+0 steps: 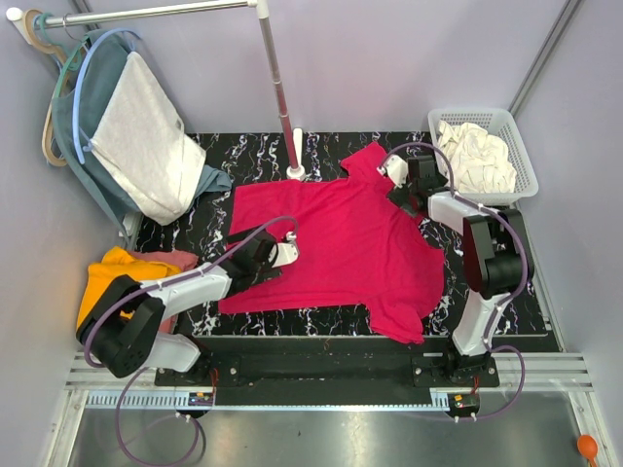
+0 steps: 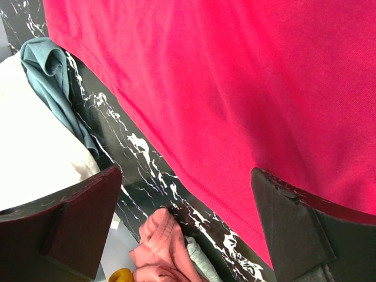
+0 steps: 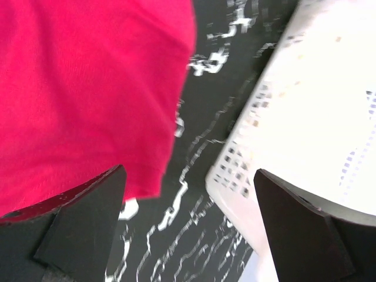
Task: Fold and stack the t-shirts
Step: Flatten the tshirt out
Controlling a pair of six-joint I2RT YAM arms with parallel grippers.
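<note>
**Top view.** A crimson-pink t-shirt [image 1: 341, 243] lies spread flat in the middle of a black mat [image 1: 506, 292] veined with white like marble. The left gripper [image 1: 280, 255] hangs over the shirt's left edge. The right gripper [image 1: 394, 175] is above its far right sleeve. Both have their jaws spread wide and hold nothing. A cream-white t-shirt [image 1: 472, 156] sits crumpled in a white mesh basket [image 1: 521, 156] at the far right. An orange-yellow t-shirt [image 1: 112, 277] and a dusty pink t-shirt [image 1: 167, 260] are heaped at the left. A pale grey-white garment [image 1: 146, 146] and a teal-blue garment [image 1: 209, 180] hang from a rail [image 1: 146, 14] against pale lilac walls.

**Left wrist.** The fingers [image 2: 82, 217] stand far apart above the crimson hem, bare mat and the dusty pink heap.

**Right wrist.** The view is blurred. Its parted fingers [image 3: 88, 223] frame the shirt's edge and the basket wall, with mat between them.
</note>
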